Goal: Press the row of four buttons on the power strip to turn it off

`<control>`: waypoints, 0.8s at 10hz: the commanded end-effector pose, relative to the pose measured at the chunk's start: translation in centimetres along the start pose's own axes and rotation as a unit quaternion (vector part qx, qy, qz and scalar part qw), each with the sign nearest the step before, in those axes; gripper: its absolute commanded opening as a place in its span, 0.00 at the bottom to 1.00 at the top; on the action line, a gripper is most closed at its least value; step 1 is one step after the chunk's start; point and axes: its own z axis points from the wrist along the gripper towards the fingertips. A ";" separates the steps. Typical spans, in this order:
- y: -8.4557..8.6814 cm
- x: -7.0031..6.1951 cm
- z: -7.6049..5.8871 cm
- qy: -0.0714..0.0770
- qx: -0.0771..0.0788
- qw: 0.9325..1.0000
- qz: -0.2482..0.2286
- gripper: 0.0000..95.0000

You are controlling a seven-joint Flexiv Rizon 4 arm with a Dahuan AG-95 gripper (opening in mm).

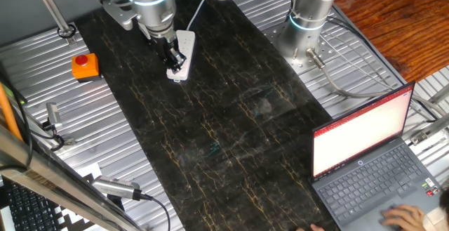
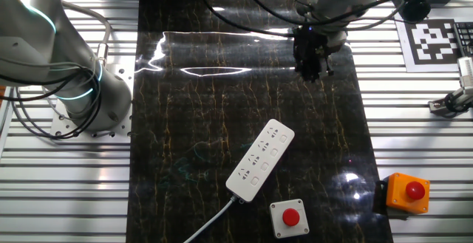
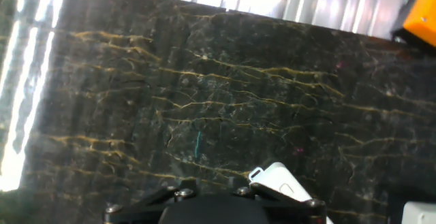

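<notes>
The white power strip (image 2: 260, 159) lies slantwise on the dark marbled mat, its thin cable (image 2: 211, 224) leaving the lower end. The row of four buttons (image 2: 270, 154) runs along one long edge of its face. In the other fixed view my gripper (image 2: 310, 67) hangs above the mat, well apart from the strip. In one fixed view the gripper (image 1: 172, 60) overlaps the power strip (image 1: 182, 54). The hand view shows the gripper's dark body (image 3: 211, 210) and one rounded end of the strip (image 3: 276, 178). No view shows the gap between the fingertips.
A white box with a red button (image 2: 289, 217) sits beside the strip's cable end. An orange box with a red button (image 2: 407, 192) stands off the mat. A second arm's base (image 2: 74, 80) and an open laptop (image 1: 365, 154) flank the mat.
</notes>
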 end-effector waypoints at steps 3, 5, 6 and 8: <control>0.0 0.1 -0.1 0.004 -0.002 1.000 -0.006 0.00; -0.1 0.2 -0.1 0.006 -0.003 1.000 -0.011 0.00; -0.4 0.4 -0.1 0.006 -0.009 1.000 -0.019 0.00; -1.5 1.0 0.1 0.006 -0.013 0.999 -0.034 0.00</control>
